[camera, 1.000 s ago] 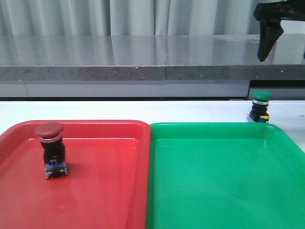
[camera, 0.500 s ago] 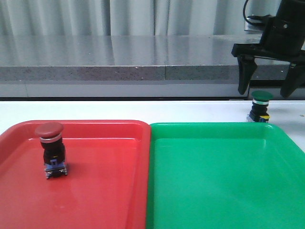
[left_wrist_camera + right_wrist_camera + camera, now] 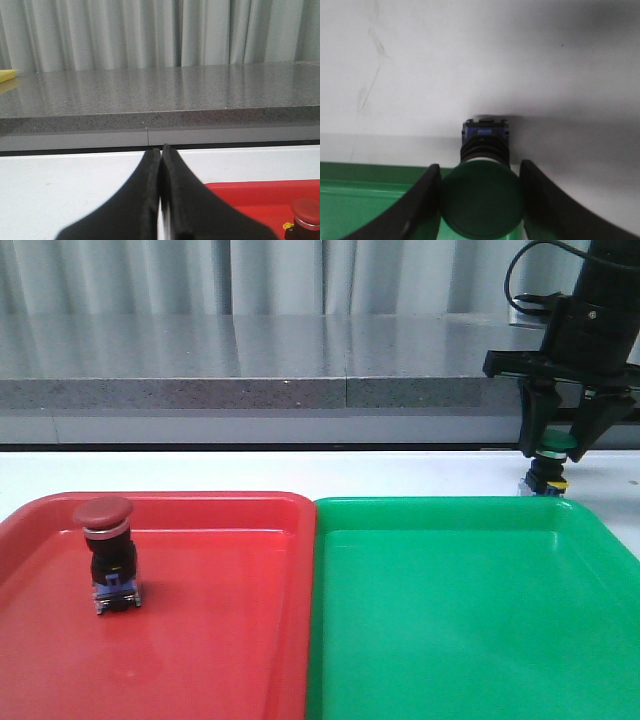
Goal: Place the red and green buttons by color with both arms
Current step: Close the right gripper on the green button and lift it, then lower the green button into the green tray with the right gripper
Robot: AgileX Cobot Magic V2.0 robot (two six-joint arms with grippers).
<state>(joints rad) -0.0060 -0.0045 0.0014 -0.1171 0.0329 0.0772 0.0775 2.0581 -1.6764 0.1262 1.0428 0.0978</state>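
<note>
The green button (image 3: 553, 449) stands on the white table just behind the green tray's (image 3: 450, 640) far right corner. My right gripper (image 3: 556, 453) has come straight down over it, and its fingers press both sides of the green cap (image 3: 481, 200). The button's base still rests on the table. The red button (image 3: 108, 552) stands upright in the red tray (image 3: 220, 640), at its left side. My left gripper (image 3: 160, 149) is shut and empty above the white table, left of the red tray (image 3: 250, 192). The red cap (image 3: 306, 210) shows beside it.
The red and green trays sit side by side across the table's front. A grey stone ledge (image 3: 300, 390) runs along the back of the table with curtains behind it. A cable loops off the right arm (image 3: 600, 310).
My right gripper came down from above onto the green button, and its fingers narrowed from wide open to touching the cap. The red button and both trays have not moved.
</note>
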